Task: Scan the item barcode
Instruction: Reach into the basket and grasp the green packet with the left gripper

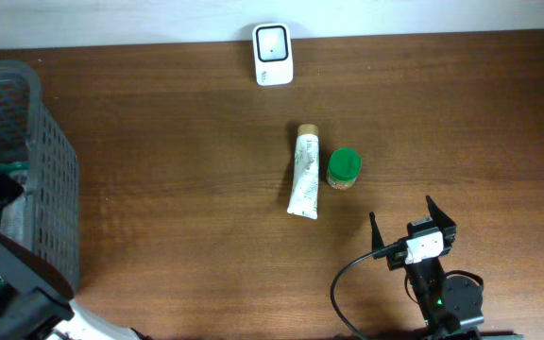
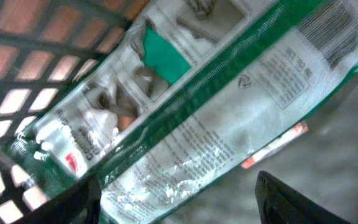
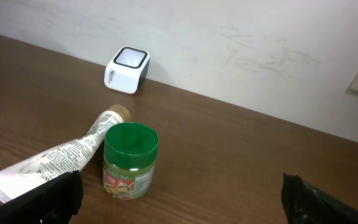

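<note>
We have the left gripper [image 2: 179, 208] wide open over the green-white packet [image 2: 216, 118] in the basket [image 1: 50, 161], barcode [image 2: 328, 31] visible, nothing gripped. Right gripper [image 1: 401, 212] fully open, empty, near the jar [image 1: 344, 168].

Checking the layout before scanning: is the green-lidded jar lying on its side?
No, the jar stands upright on the table, lid on top, next to the tube.

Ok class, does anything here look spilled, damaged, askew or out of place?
Nothing stands out. The tube lies flat beside the upright green-lidded jar, the scanner sits by the table's back edge, and a crinkled packet lies in the basket. No spill or damage shows.
</note>
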Available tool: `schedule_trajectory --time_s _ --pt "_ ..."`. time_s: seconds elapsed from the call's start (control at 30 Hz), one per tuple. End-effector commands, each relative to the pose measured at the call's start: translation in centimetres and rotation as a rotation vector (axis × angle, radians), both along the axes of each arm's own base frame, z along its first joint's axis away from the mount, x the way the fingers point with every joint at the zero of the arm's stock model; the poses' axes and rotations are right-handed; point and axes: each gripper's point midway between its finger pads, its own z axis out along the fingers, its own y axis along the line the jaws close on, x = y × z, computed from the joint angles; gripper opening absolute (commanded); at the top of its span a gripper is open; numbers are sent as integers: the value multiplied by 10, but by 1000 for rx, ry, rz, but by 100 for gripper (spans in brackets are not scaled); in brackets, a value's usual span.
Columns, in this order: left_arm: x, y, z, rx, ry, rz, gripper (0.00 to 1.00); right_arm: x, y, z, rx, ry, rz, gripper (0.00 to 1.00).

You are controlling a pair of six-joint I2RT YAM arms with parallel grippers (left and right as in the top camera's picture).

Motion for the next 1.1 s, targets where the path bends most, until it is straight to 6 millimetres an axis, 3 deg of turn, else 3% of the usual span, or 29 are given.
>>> schedule_trajectory --time_s 0.0,0.17,0.23,0.3,0.57,0.8,0.87,1.07 --pt "3 -18 -38 -109 62 -334 76 -1 3 -2 11 4 14 98" --pt "19 -27 -54 -146 19 -521 79 -1 3 -2 11 4 14 98" --pt "14 -21 -53 -119 50 -510 82 -1 3 -2 12 4 14 98" --pt "-3 -7 -50 -65 149 -471 82 -1 3 -2 11 4 14 98" --pt "-27 0 -56 -95 179 -421 82 -1 3 -2 11 4 14 98" --pt "-26 2 -64 -79 168 -419 82 -1 3 -2 11 4 14 98" --pt "-23 5 -63 -66 158 -419 91 -1 3 -2 11 4 14 98" --pt "-20 6 -72 -66 155 -420 89 -1 3 -2 12 4 14 98"
